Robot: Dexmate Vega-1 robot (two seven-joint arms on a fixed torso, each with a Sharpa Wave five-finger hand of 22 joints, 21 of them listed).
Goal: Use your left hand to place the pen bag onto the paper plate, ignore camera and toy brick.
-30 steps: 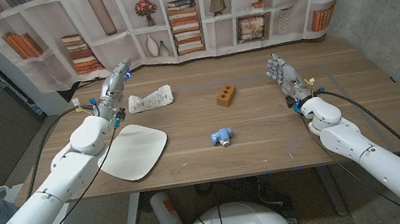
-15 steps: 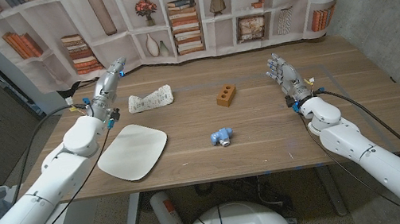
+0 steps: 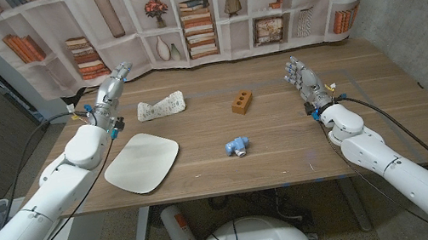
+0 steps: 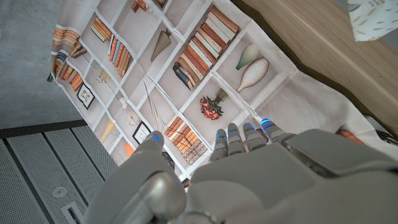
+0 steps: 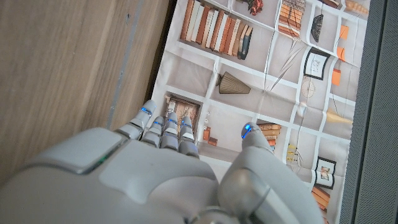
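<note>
— Two hands on our table; what is the left hand (image 3: 109,94) doing?

— We see it raised near the far left corner of the table (image 3: 287,147), fingers extended and apart, holding nothing. From the left wrist view (image 4: 249,168) we see those fingers reaching toward the bookshelf backdrop (image 3: 205,9).

— And the pen bag (image 3: 161,106)?

— We find it lying on the wood near the far edge, just beside the left hand and apart from it. One corner of it (image 4: 375,18) shows from the left wrist.

— Where is the paper plate (image 3: 142,162)?

— Near the front left edge, close to the pen bag but not touching it.

— And our right hand (image 3: 305,82)?

— Released, fingers up and spread, toward the right edge (image 5: 161,174).

— Anything else?

— We note the toy brick (image 3: 241,103) mid-table and a small blue camera (image 3: 238,145) nearer the front edge.
</note>
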